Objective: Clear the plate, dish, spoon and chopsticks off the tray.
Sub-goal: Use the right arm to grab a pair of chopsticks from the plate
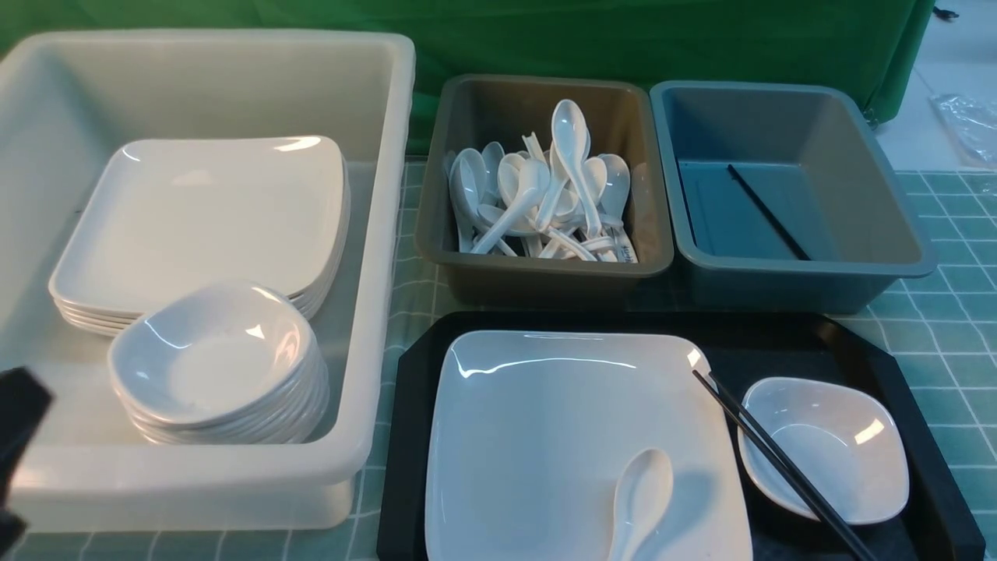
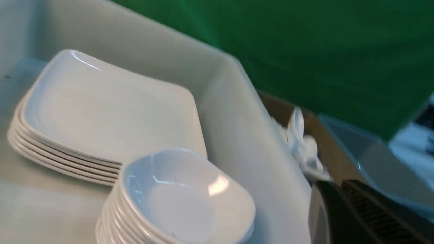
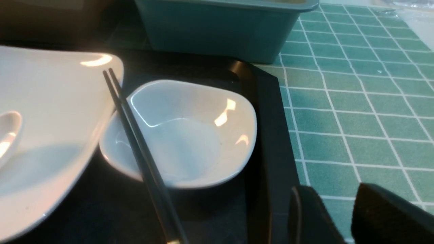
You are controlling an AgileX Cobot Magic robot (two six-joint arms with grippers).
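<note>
Left fingers (image 2: 366,210) are pressed together with nothing between them; the left arm is moving well above the desk at the near left corner of the white tub (image 1: 382,234), its camera looking in over the stacked plates (image 1: 202,226) and stacked dishes (image 1: 218,362). Only a dark blur of it shows in the front view.

Right fingers (image 3: 390,213) stand apart and empty; they hover low over the tray's (image 1: 896,374) right rim and the checked desk (image 1: 950,327), just beside the dish (image 1: 833,444). This arm does not show in the front view.

All four pieces are on the tray. The plate (image 1: 545,421) fills its left and middle. The spoon (image 1: 642,491) lies on the plate towards the near edge, bowl up. The dish sits on the tray floor at the right, close against the plate. The chopsticks (image 1: 779,460) lie side by side, slanting from the plate's right edge across the dish's left rim towards the tray's near right corner.

Beyond the tray, the brown tub (image 1: 537,273) holds a heap of spoons; the blue tub (image 1: 779,288) holds one black stick (image 1: 767,210).
</note>
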